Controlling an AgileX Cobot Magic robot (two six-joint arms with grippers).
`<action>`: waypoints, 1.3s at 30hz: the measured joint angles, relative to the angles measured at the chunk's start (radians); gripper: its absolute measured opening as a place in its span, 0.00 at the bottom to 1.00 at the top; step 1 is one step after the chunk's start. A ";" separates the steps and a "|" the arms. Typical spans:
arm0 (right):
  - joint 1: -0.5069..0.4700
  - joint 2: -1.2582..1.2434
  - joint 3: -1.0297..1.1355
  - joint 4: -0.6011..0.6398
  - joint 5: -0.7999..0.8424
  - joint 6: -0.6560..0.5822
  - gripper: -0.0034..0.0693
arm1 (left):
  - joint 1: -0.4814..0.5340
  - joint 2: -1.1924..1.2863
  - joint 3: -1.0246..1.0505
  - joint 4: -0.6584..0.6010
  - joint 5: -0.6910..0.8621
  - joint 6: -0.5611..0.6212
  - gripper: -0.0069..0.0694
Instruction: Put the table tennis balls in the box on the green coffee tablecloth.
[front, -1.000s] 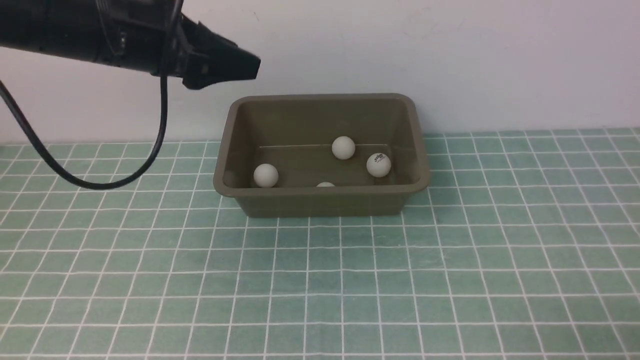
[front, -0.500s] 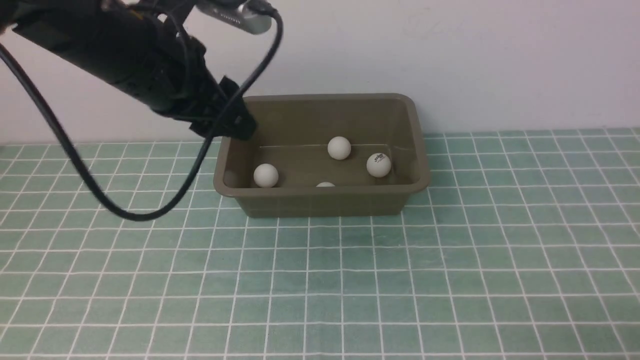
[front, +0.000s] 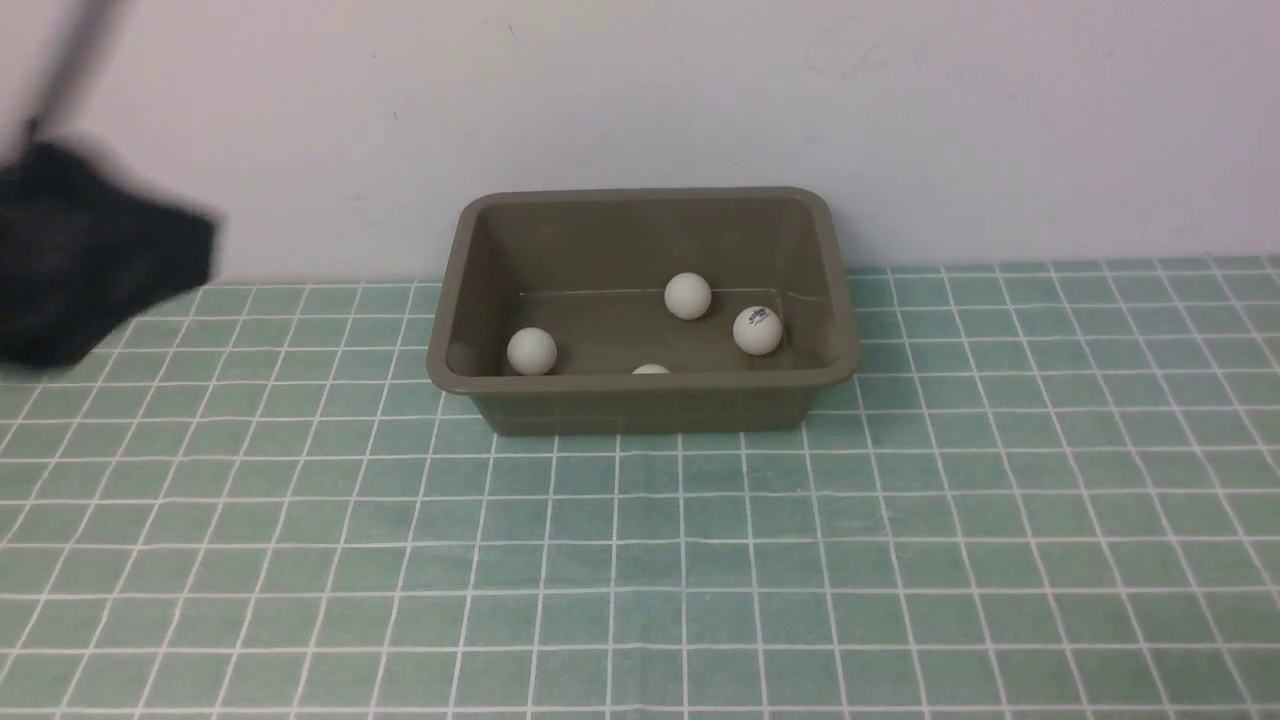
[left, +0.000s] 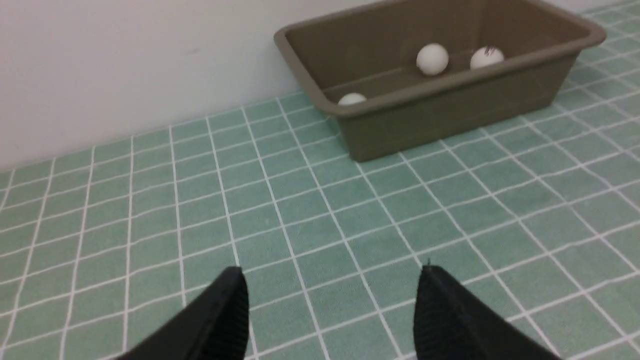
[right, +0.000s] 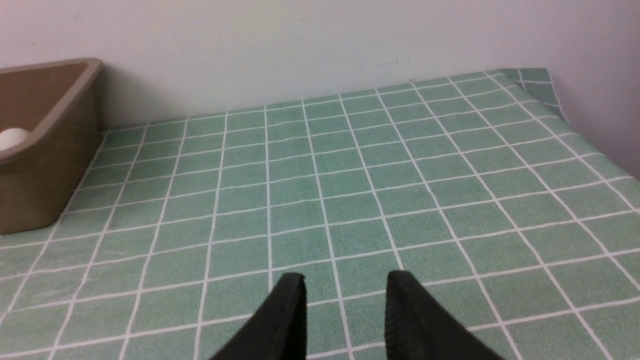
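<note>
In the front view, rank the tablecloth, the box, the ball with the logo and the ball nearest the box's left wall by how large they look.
1. Pale green grid-lined tablecloth
2. Olive-brown rectangular plastic box
3. White ball with dark logo and plain white ball by the left wall: these look about alike, so no ranking between them.

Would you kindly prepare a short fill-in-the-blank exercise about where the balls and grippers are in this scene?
1. The number of table tennis balls lying in the box is ____.
2. The box stands on the ____ tablecloth.
3. The left gripper has its jaws apart and holds ____.
4. The ball with a dark logo lies nearest the box's ____ wall.

Missing words: four; green; nothing; right
</note>
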 joint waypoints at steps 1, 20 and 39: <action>0.000 0.000 0.000 0.000 0.000 0.000 0.34 | 0.021 0.013 0.011 -0.030 -0.014 0.034 0.62; 0.000 0.000 0.000 0.000 0.000 0.000 0.34 | 0.117 -0.103 0.252 -0.226 -0.139 0.163 0.62; 0.000 0.000 0.000 0.000 0.000 0.000 0.34 | 0.241 -0.103 0.251 -0.231 -0.128 0.182 0.62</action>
